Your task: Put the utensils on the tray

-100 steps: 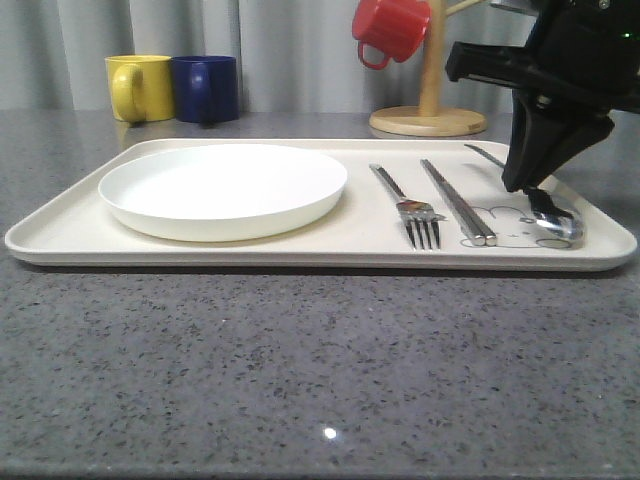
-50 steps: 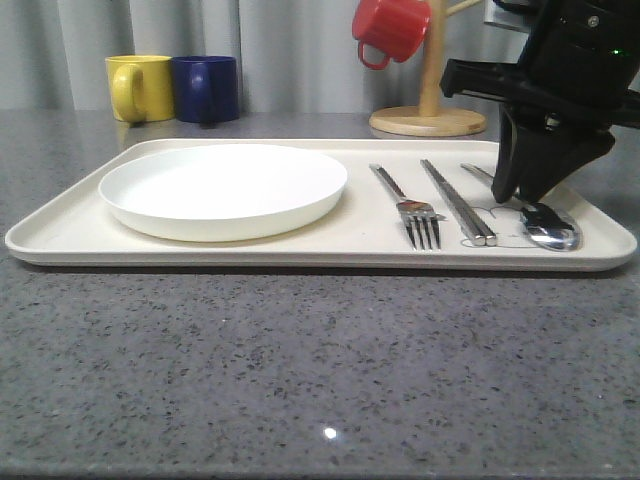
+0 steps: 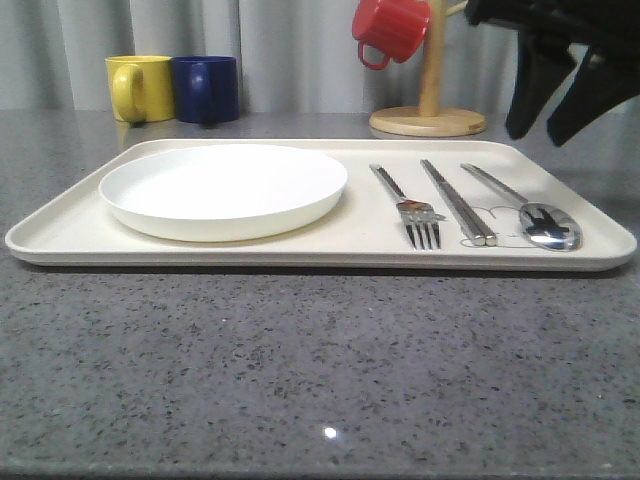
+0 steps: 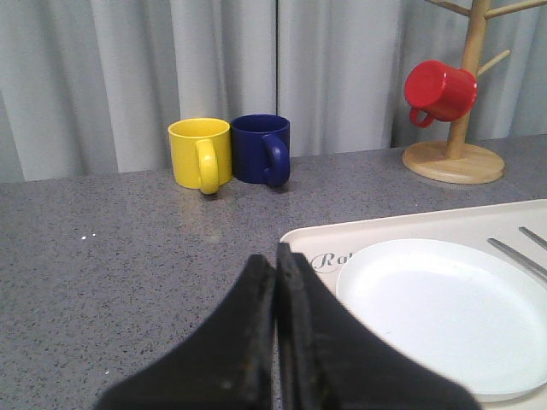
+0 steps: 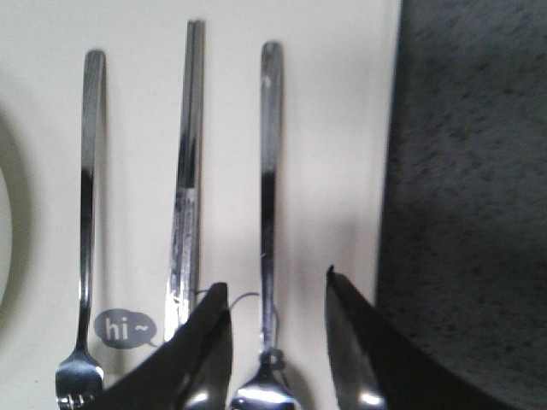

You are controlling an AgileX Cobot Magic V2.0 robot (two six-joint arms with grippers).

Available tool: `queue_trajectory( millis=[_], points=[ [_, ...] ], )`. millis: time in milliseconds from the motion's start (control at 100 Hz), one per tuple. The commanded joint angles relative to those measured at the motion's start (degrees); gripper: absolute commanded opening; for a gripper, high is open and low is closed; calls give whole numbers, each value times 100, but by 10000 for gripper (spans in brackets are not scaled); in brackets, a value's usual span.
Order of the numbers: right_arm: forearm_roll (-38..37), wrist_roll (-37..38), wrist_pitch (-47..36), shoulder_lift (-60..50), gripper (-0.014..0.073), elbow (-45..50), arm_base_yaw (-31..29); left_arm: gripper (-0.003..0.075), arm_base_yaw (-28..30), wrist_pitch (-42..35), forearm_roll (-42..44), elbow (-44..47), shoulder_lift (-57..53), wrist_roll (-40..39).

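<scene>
The cream tray (image 3: 60, 235) lies across the table and carries a round white plate (image 3: 222, 188) on its left half. To the plate's right lie the fork (image 3: 408, 206), the chopsticks (image 3: 457, 201) and the spoon (image 3: 530, 210), side by side. My right gripper (image 3: 540, 125) hangs open above the spoon, well clear of it. In the right wrist view the spoon (image 5: 270, 205) runs between the spread fingers, with the chopsticks (image 5: 186, 179) and fork (image 5: 86, 213) beside it. My left gripper (image 4: 275, 256) is shut and empty over the table, near the tray's corner (image 4: 299, 243).
A yellow mug (image 3: 140, 87) and a navy mug (image 3: 205, 88) stand behind the tray at the far left. A wooden mug tree (image 3: 430, 110) with a red mug (image 3: 390, 28) stands at the back right. Grey stone counter lies in front of the tray.
My right gripper has risen from the spoon's handle and drawn up and away; the spoon stays flat on the tray.
</scene>
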Motion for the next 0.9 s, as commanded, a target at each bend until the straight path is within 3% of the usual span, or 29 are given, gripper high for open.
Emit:
queue_trajectory(
  millis=[0, 330, 890],
  points=[
    [-225, -100, -202, -558, 291, -164, -261, -17, -34, -445, -42, -168, 34, 2],
    [-1160, -297, -373, -1968, 291, 433, -1316, -17, -34, -445, -42, -168, 34, 2],
    [-1316, -328, -3363, -5645, 290, 3767, -1329, -17, -34, -445, -42, -168, 34, 2]
  ],
)
